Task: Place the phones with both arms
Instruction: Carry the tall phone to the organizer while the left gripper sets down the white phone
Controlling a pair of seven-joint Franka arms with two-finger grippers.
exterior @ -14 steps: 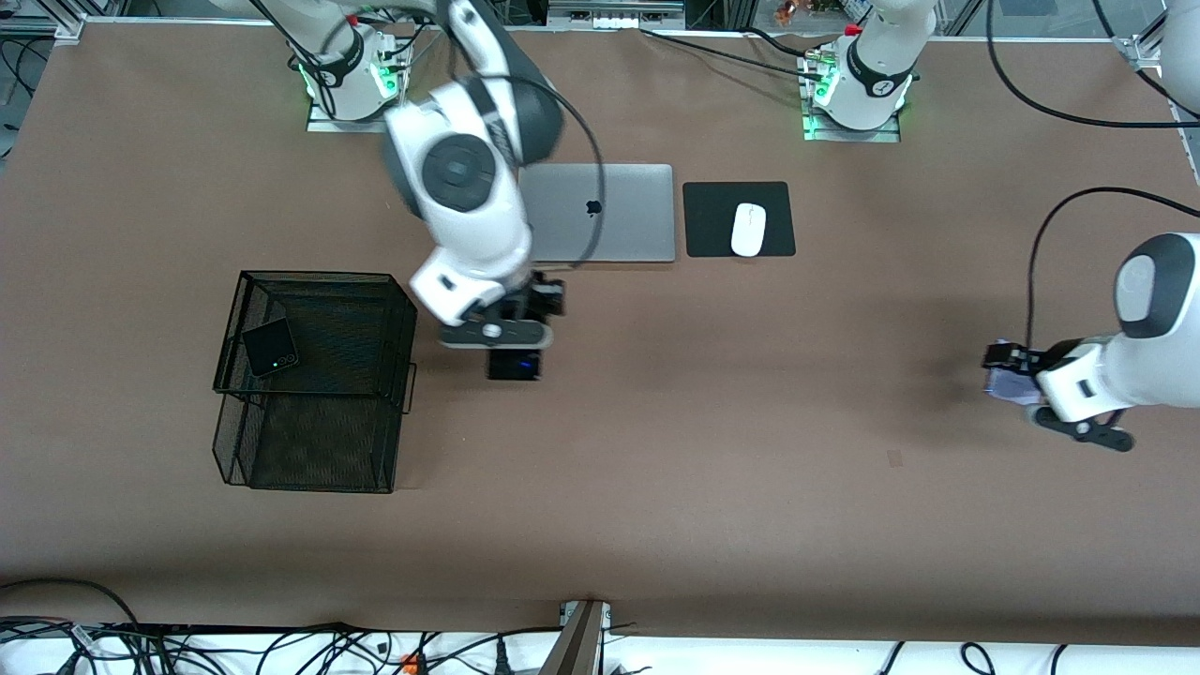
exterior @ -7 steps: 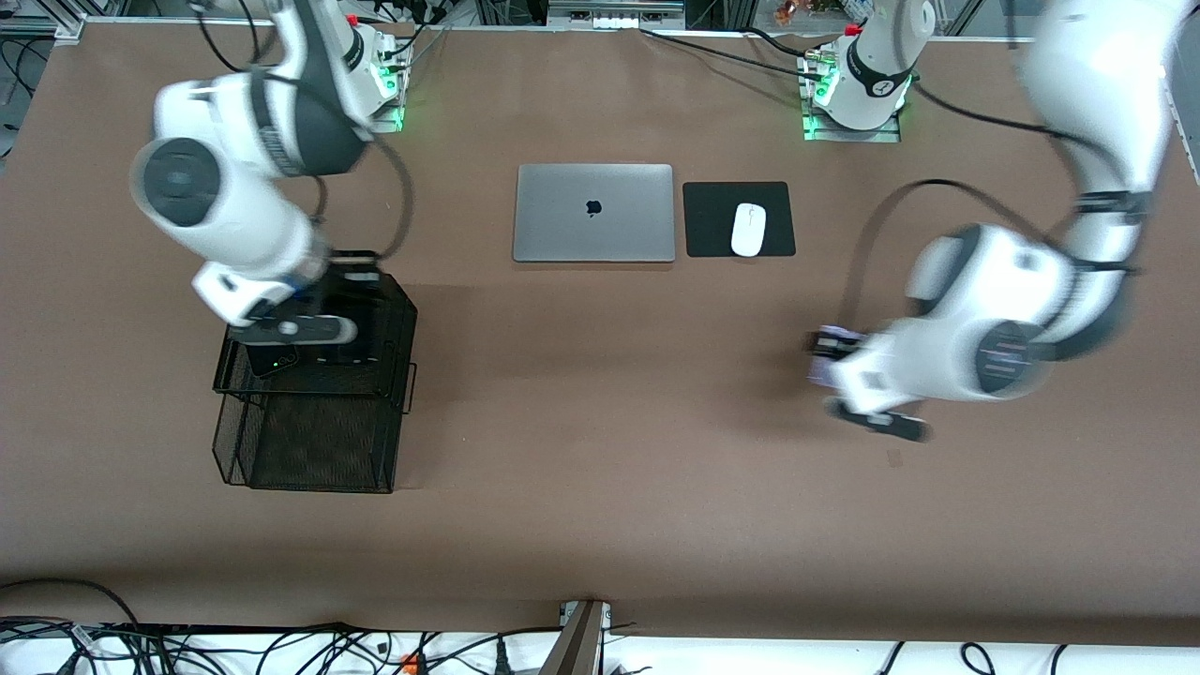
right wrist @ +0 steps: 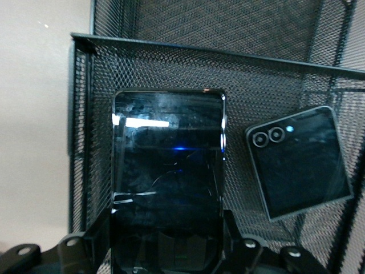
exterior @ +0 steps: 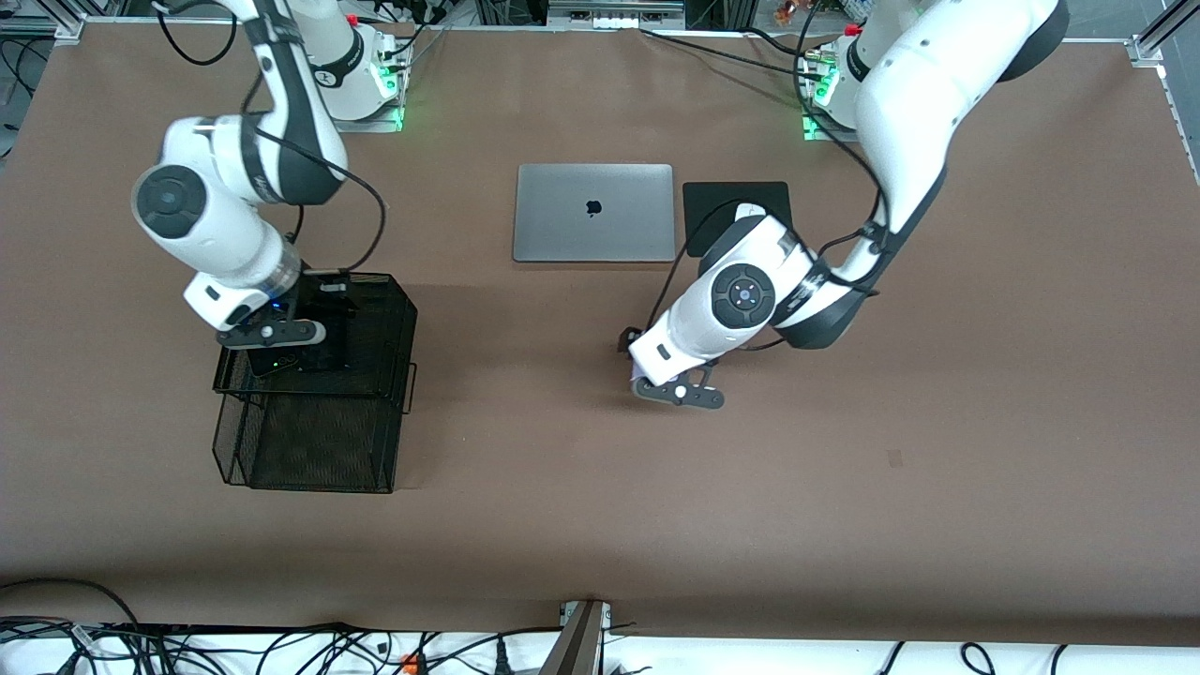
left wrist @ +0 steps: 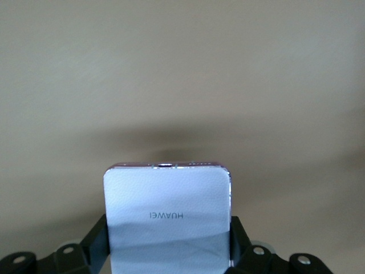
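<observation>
White-lilac phone (left wrist: 168, 220), squarish with rounded corners and mirrored lettering, sat clamped in the left end effector (exterior: 630, 354) over bare brown bench (exterior: 844, 525). Between the right end effector's (right wrist: 168, 242) fingers, over the upper tier of a black mesh basket (exterior: 375, 309), was the long black phone (right wrist: 167, 171), glossy, showing a blue glint. Beside it in that tier lay the small black phone (right wrist: 300, 162), twin lenses up. Farther off sat a silver laptop (exterior: 593, 213).

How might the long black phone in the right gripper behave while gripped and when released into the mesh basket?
The long black phone looks rigid, so it probably won't flex. Its glossy face suggests it could slip. It hangs over the mesh basket beside the small black phone, so it may knock it.
</observation>
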